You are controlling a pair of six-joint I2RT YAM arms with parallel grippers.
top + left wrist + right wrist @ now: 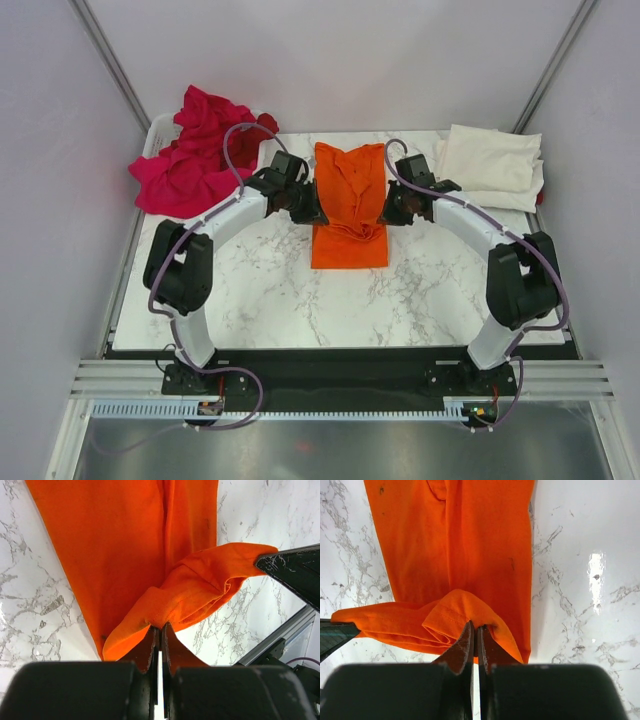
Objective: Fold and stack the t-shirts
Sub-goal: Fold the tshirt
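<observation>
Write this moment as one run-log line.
left gripper: shut on orange t-shirt | right gripper: shut on orange t-shirt | fold: unfinished

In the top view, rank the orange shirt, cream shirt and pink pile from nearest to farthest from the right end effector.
1. Orange shirt: centre, pinched by the right end effector.
2. Cream shirt: far right corner.
3. Pink pile: far left corner.

I can make out no readable text, label, brand, number or sign anywhere across my three camera feeds.
</observation>
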